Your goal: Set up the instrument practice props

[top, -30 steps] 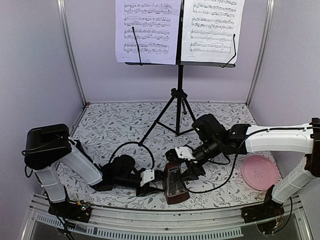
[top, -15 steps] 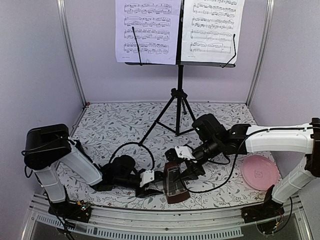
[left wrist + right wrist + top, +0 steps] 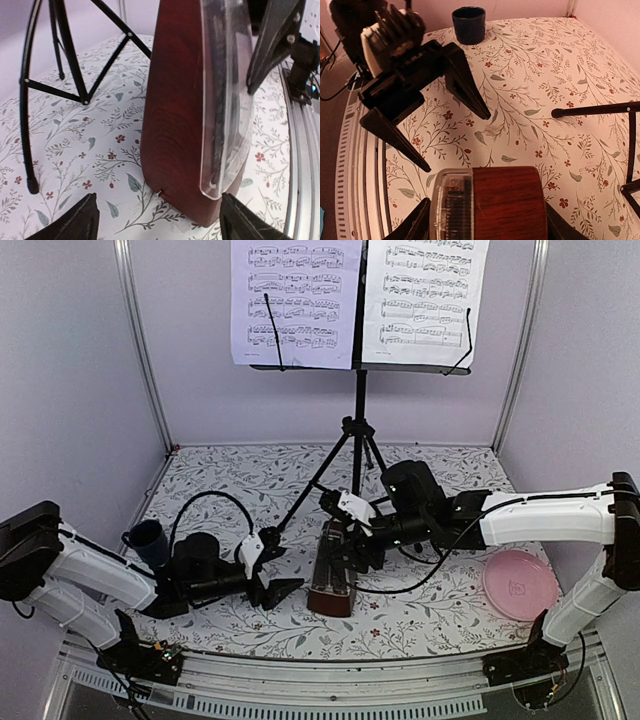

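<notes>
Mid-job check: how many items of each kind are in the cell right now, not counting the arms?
music stand: 1
sheets of music: 2
metronome: 1
mug: 1
plate: 1
Total: 6

Robot lab test booth
Plain walls [image 3: 70, 360] and aluminium posts [image 3: 143, 350] box in a floral-covered table [image 3: 230, 480]; two robot arms [image 3: 550, 515] stand bolted to its metal rail [image 3: 330, 685].
</notes>
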Tool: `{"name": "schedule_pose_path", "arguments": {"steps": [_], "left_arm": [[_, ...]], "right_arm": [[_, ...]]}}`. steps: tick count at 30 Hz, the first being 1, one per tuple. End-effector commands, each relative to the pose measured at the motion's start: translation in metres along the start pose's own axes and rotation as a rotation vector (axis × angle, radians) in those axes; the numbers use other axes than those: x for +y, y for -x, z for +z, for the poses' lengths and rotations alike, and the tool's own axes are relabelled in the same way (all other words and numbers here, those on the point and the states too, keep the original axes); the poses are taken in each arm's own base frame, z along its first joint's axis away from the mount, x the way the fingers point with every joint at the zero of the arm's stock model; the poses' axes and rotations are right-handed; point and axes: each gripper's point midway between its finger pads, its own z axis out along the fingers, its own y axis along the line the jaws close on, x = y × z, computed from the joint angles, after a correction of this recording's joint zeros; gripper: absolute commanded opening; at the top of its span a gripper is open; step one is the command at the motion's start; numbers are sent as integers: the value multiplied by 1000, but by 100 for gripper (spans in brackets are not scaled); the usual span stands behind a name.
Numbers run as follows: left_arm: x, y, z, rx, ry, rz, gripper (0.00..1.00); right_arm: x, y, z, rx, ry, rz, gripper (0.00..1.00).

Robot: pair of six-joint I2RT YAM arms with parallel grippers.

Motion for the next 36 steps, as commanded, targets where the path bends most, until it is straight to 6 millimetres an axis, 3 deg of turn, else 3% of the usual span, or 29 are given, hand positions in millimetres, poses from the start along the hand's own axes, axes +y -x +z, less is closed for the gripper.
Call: {"name": "schedule_pose_path", "arguments": {"steps": [1, 4, 7, 11, 17, 19, 24, 27, 32, 36], "left_arm": [[28, 13, -16, -19, 159, -98, 85], [38, 27, -29, -55, 216, -118, 89], [49, 42, -44, -100, 279, -157, 99], [61, 62, -65, -189, 329, -240, 99], [73, 66, -75, -185, 392, -269, 99], [76, 63, -75, -173, 414, -289, 99], [72, 64, -74, -166, 385, -283, 99], [63, 66, -71, -160, 334, -265, 99], [51, 63, -60, -126, 261, -249, 99], [47, 64, -48, -107, 229, -277, 99]], "right_arm": [[-32, 72, -11, -279, -148, 202, 24], [-40, 84, -6, -338, -219, 265, 24], [-43, 83, 10, -317, -295, 287, 26], [-50, 74, 22, -287, -408, 346, 29], [-52, 65, 31, -222, -533, 342, 31], [-48, 60, 34, -204, -540, 337, 39], [-38, 88, 29, -252, -494, 328, 70], [-33, 100, 20, -285, -469, 325, 82], [-25, 110, -3, -344, -426, 316, 100], [-28, 98, -26, -380, -402, 345, 99]]}}
